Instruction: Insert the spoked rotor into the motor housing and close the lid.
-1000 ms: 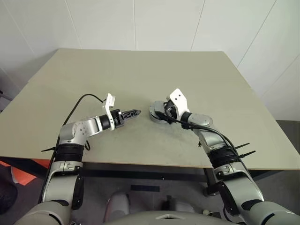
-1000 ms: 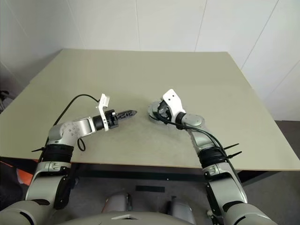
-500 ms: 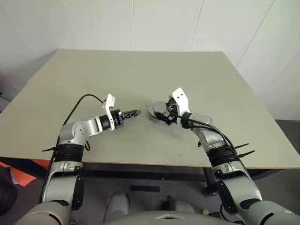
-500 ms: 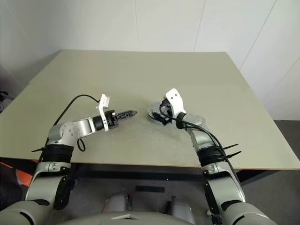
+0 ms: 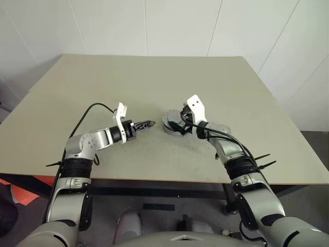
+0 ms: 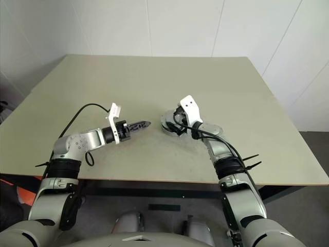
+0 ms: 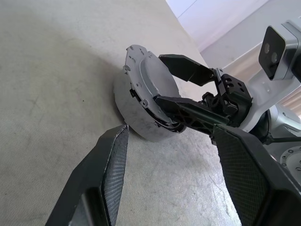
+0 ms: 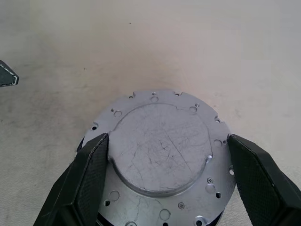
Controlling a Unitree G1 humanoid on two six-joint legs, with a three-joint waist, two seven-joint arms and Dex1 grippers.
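Straddling the lid (image 8: 162,150) with right gripper (image 8: 164,188) fingers spread wide either side, left gripper (image 5: 147,124) parted, hanging back beside it on the table (image 5: 154,82).

The lid (image 8: 162,150) is a round silver-grey metal disc with a raised, scratched centre and small holes around its flange. It lies flat on top of the grey motor housing (image 7: 134,115), which stands on the table.

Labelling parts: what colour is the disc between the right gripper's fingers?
Silvery grey metal lid, scratched, holes around the rim; clearest in the right wrist view.
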